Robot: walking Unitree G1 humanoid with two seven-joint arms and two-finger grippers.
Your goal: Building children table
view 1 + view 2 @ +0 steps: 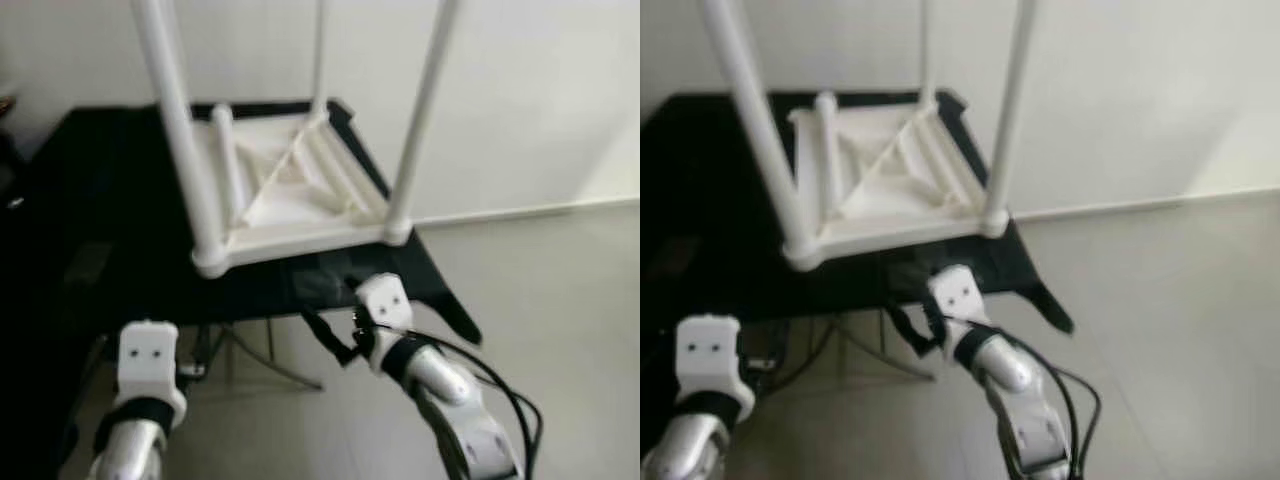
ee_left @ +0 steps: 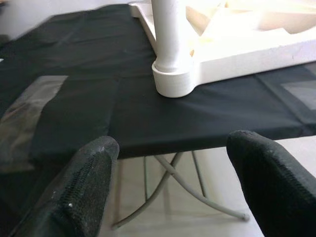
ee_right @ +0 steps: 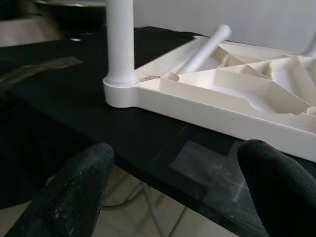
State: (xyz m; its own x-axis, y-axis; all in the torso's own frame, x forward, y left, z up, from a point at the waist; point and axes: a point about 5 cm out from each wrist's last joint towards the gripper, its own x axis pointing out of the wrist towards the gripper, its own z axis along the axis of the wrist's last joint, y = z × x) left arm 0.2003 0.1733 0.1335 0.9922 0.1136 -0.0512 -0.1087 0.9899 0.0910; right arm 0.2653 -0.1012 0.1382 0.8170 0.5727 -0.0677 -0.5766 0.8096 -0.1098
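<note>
**Desk:** White plastic on a black cloth — what is it?

**Photographer:** It's the children's table top [image 1: 290,195], upside down on a black-draped folding stand [image 1: 120,250] by the wall. Its ribbed underside faces up. Three legs stand in corner sockets: the near-left leg [image 1: 178,130], the near-right leg [image 1: 420,120] and a far leg [image 1: 320,60]. They run up out of the head views, so I can't vouch for their tops.

**Desk:** And the fourth?

**Photographer:** A loose white leg [image 3: 205,49] lies across the ribs toward the far-left corner. I'd judge that it's the last one to fit, which puts the build about three-quarters done. How firmly the standing legs are seated can't be read from here.

**Desk:** Where are the robot's hands?

**Photographer:** Both are low, on the near side of the stand and about level with its edge. The left gripper [image 2: 177,192] faces the near-left socket with its fingers spread and nothing between them. The right gripper [image 3: 173,192] is also spread and empty. It points at the near edge of the top, clear of it.

**Desk:** What's left?

**Photographer:** Seat the loose leg, then probably turn the table upright.
</note>
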